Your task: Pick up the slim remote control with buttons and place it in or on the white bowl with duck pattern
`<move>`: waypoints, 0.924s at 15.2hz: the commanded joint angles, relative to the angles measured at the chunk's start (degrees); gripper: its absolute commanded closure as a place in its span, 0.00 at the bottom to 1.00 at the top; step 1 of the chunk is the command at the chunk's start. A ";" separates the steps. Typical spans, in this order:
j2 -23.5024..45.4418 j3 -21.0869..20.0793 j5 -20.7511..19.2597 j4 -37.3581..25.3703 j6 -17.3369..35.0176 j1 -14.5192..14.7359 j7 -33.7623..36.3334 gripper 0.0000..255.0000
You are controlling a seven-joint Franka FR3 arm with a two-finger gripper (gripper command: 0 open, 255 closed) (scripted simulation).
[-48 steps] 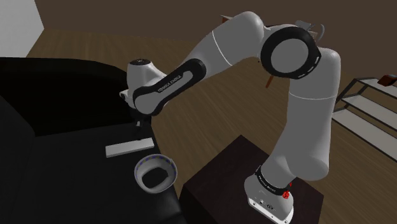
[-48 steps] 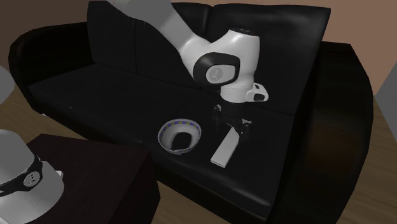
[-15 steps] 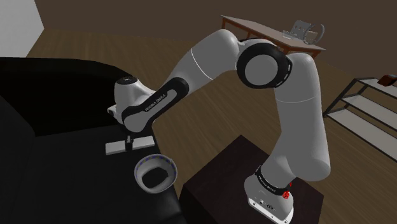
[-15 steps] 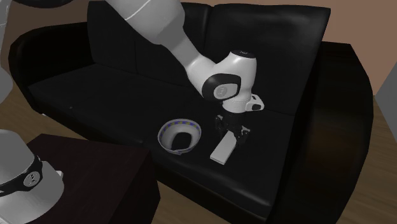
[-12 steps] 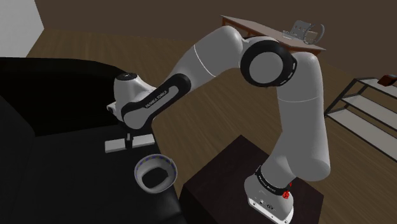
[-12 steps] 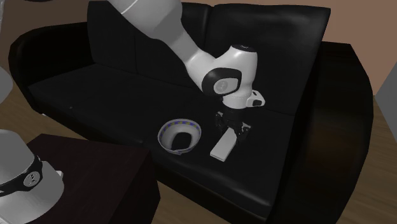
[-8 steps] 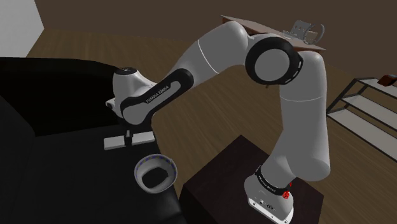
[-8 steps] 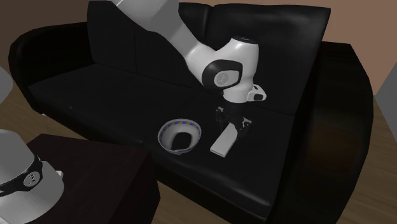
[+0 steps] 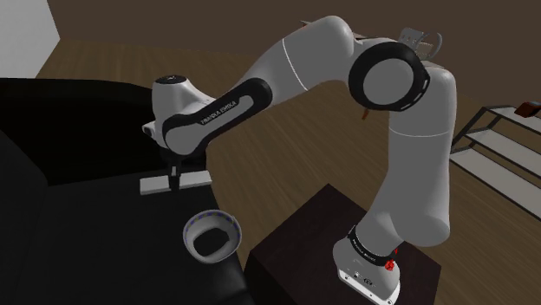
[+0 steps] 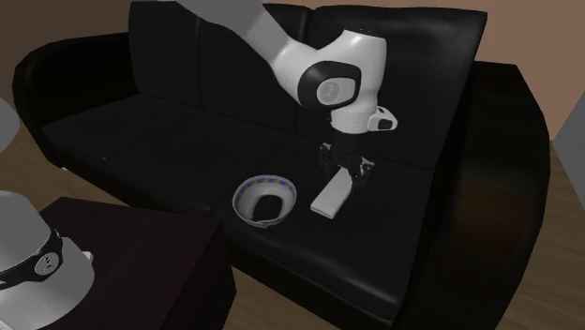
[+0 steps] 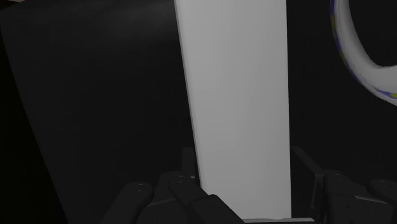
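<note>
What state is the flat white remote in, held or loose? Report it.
Held: in the wrist view the black gripper clasps the flat white remote by both long edges.

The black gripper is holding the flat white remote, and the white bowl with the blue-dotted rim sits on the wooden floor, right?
Not quite. The black gripper does hold the flat white remote, but the white bowl with the blue-dotted rim sits on the black sofa seat, not the floor, as the second exterior view shows.
</note>
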State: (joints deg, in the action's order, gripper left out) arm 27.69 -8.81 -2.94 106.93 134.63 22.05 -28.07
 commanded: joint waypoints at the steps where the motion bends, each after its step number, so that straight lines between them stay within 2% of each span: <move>1: -0.96 -0.12 0.16 -0.23 -1.18 -0.04 -0.02 1.00; 5: -2.77 -0.31 0.48 -0.73 -3.47 -0.18 -0.16 1.00; 14: -17.84 -3.28 2.76 22.01 4.50 2.36 4.54 1.00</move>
State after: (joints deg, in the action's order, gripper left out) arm 11.47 -11.66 -0.49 126.82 138.55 23.99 -24.24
